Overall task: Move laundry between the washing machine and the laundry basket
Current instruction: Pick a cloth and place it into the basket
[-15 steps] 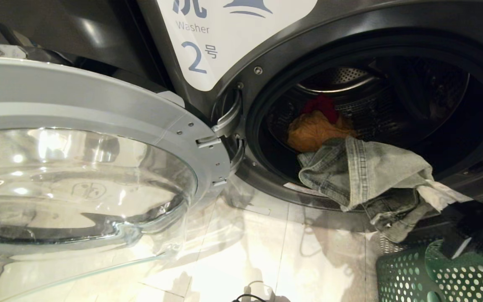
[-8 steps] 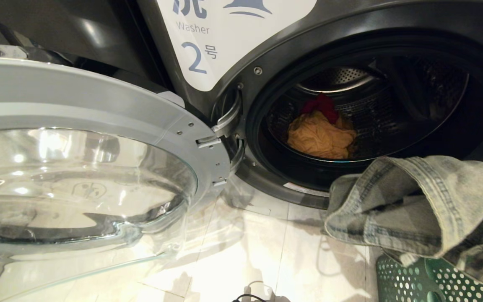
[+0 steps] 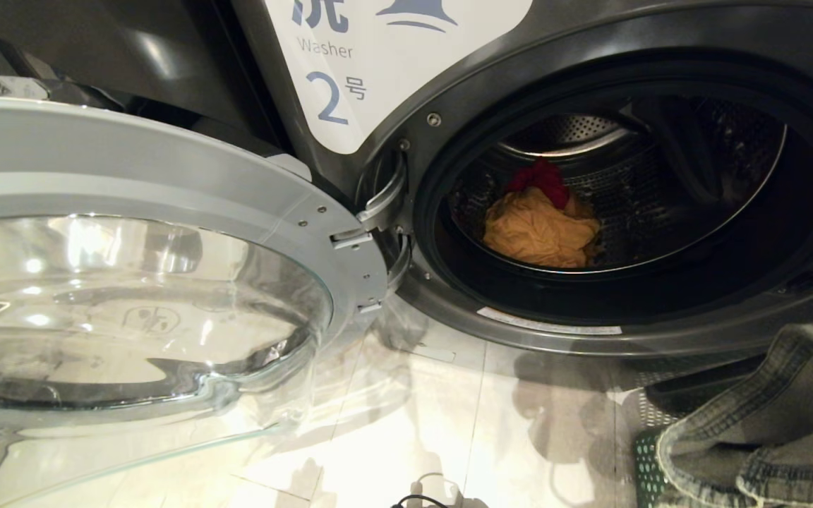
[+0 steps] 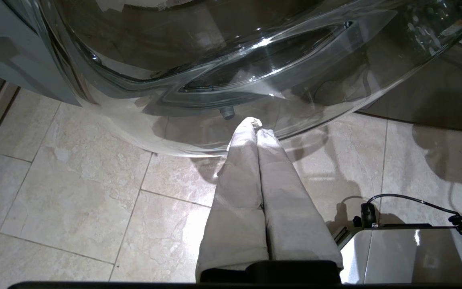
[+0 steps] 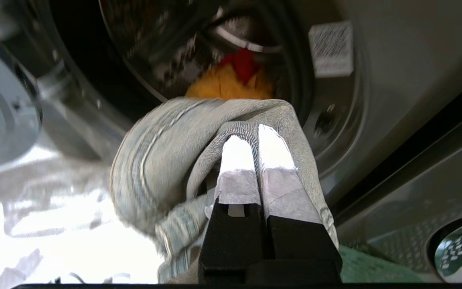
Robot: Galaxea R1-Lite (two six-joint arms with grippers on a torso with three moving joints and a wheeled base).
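Right gripper (image 5: pixel 255 138) is clamped on a fold of the grey-green garment (image 5: pixel 167 152), which is draped around it, above the laundry basket (image 3: pixel 650 469). Beyond it, yellow-orange cloth (image 3: pixel 540 229) and magenta-red cloth (image 3: pixel 540 180) are left in the washing machine (image 3: pixel 660 176); soft and limp, they are best pinched at a raised bunch.

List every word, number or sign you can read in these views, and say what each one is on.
"Washer": white label on the washing machine.
"2" followed by the character "号": same label, below "Washer".
Large blue characters and a logo along the label's upper edge: cut off, unreadable.
Strip sticker on the door opening's lower rim: too small.
Code sticker beside the opening in the right wrist view: blurred.
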